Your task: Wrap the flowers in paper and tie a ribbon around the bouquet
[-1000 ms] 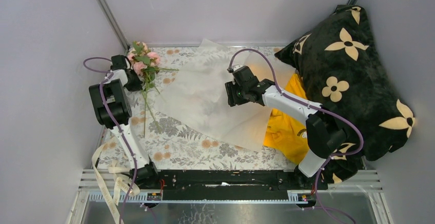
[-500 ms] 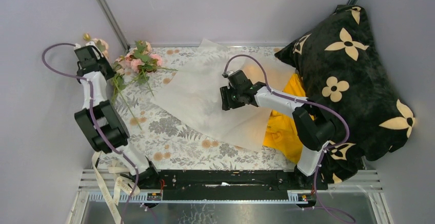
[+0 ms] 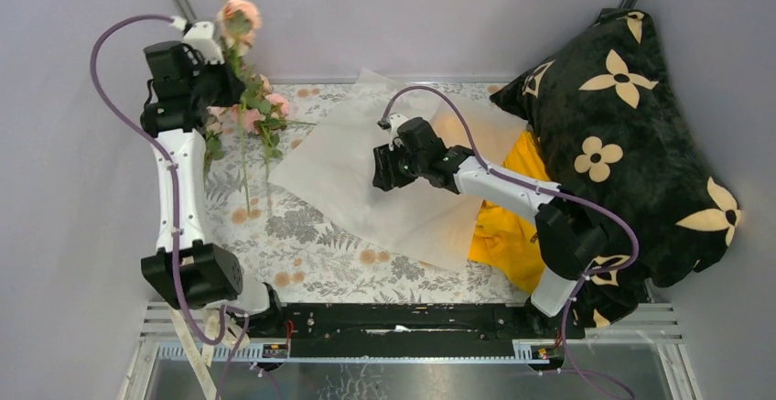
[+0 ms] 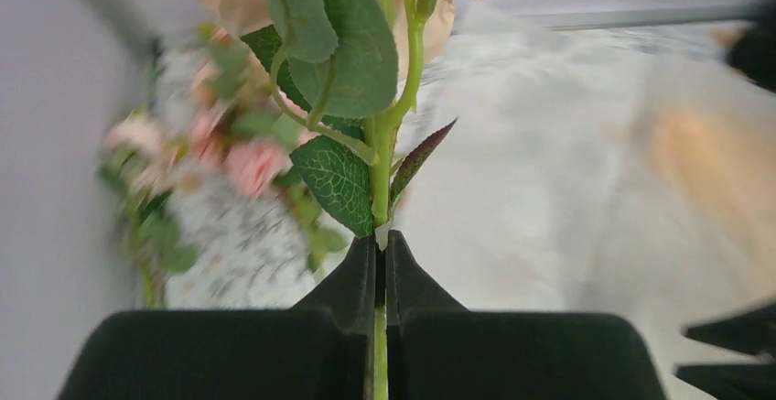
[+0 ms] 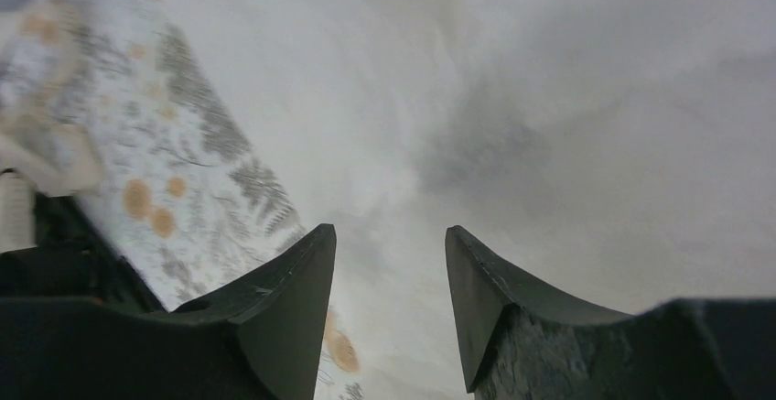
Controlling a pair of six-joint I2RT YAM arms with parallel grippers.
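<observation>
"What did the left fingers point(image 4: 352, 281) have?"
"They were pinched shut on a flower stem point(image 4: 381, 171), pink blooms above them."
"And the right fingers point(image 5: 297, 276)?"
"Parted, empty, white paper point(image 5: 549, 98) beneath them."

L arm point(image 3: 178, 180) raised, L fingers point(image 4: 352, 281) pinched, R arm point(image 3: 499, 180) fwd, R fingers point(image 5: 284, 308) apart

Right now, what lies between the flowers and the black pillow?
The white paper, spread out, with the open right gripper over it; a yellow cloth lies against the pillow. The top view shows it.
</observation>
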